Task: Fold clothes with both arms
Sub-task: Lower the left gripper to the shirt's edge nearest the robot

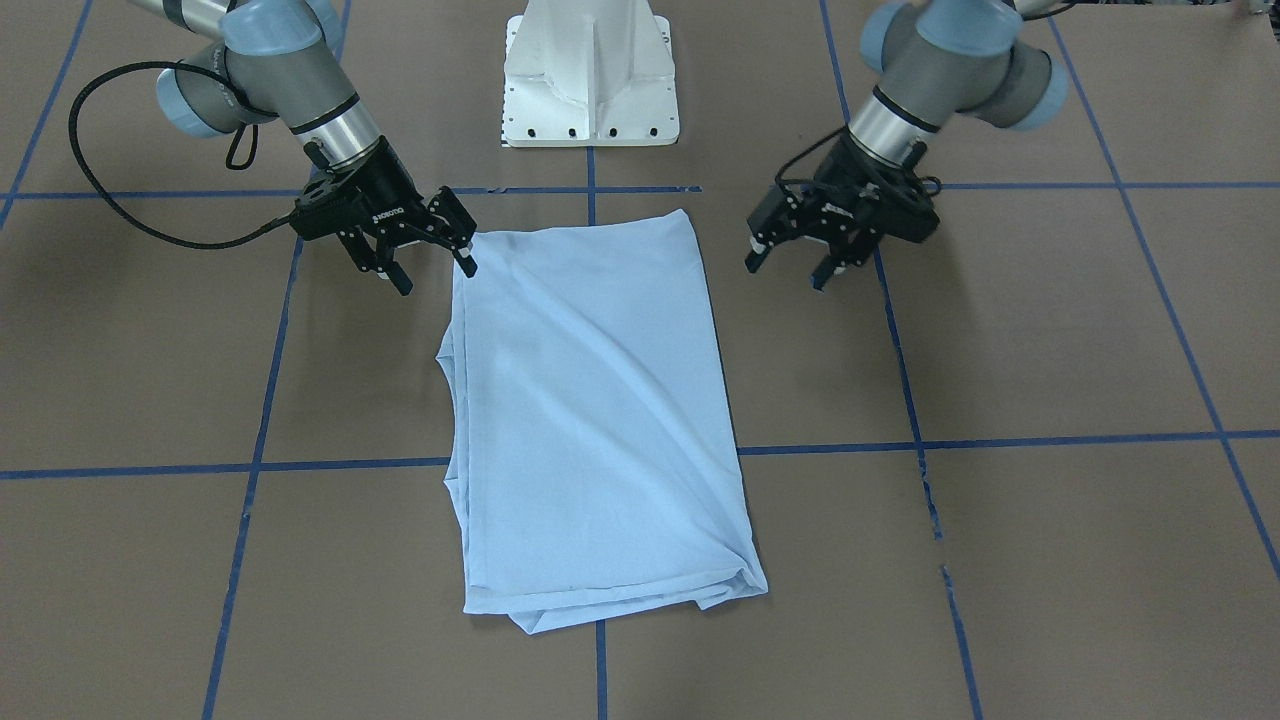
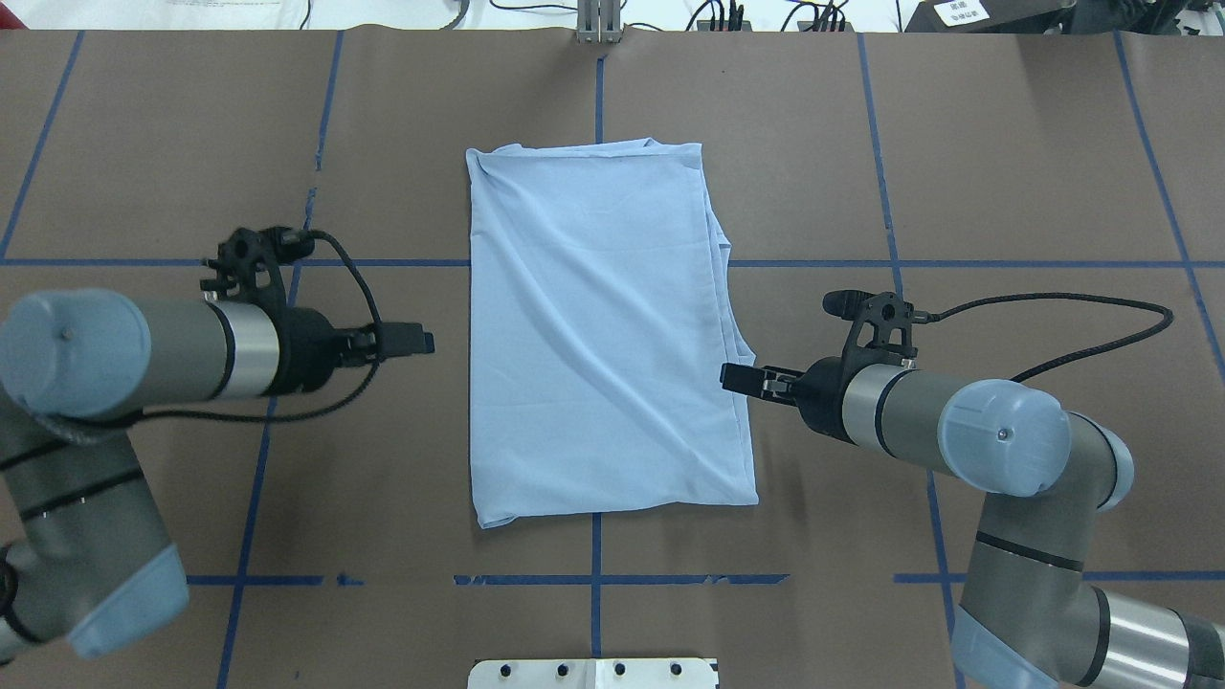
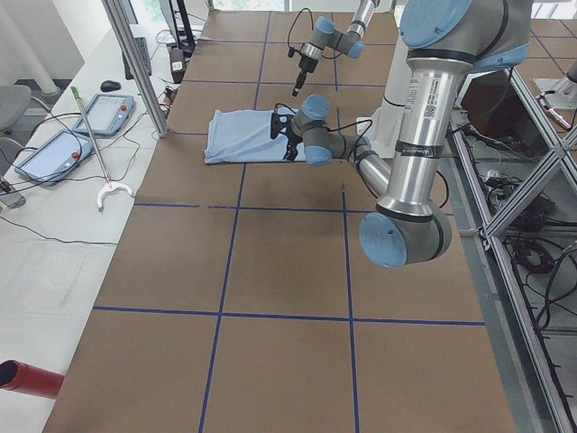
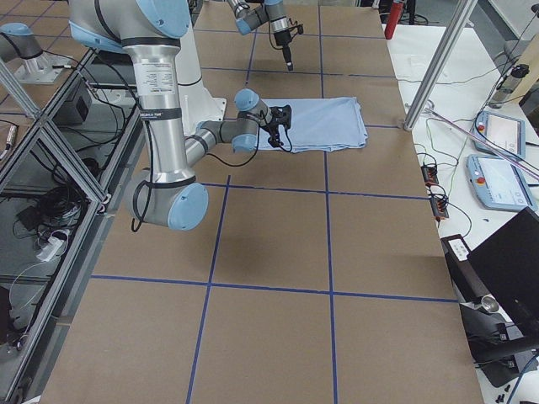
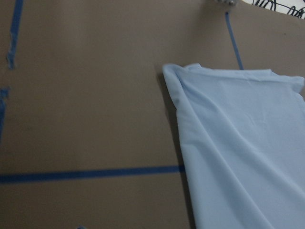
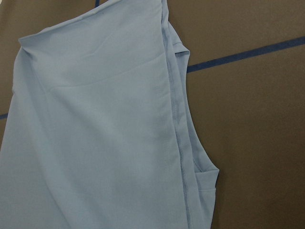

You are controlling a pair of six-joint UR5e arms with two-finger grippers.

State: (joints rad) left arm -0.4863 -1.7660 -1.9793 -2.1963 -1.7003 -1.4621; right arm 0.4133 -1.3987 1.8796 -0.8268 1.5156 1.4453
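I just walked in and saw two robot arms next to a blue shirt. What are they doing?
The two arms are folding a pale blue t-shirt. It lies on the brown table, folded into a long rectangle. Neither arm is holding it right now. The left pincer is open and hangs beside the shirt, apart from it. The right pincer is open too, right by the shirt's edge on the other side. It isn't touching the cloth.

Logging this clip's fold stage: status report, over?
Left claw open, apart from the shirt. Right claw open at its edge. Shirt folded to a rectangle, flat on table. Nothing seen blocking.
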